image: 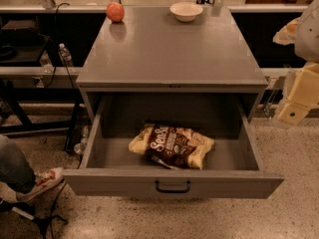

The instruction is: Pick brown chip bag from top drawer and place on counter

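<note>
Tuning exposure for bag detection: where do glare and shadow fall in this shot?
Camera view: the glossy counter mirrors the red fruit; the back of the top drawer sits in shadow, yet the brown chip bag on its floor is well lit; the claw, at the right edge beside the counter, looks pale and bright.

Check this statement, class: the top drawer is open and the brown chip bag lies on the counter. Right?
No. The brown chip bag lies inside the open top drawer, not on the counter; the camera view shows it. The gripper hangs right of the drawer.
</note>
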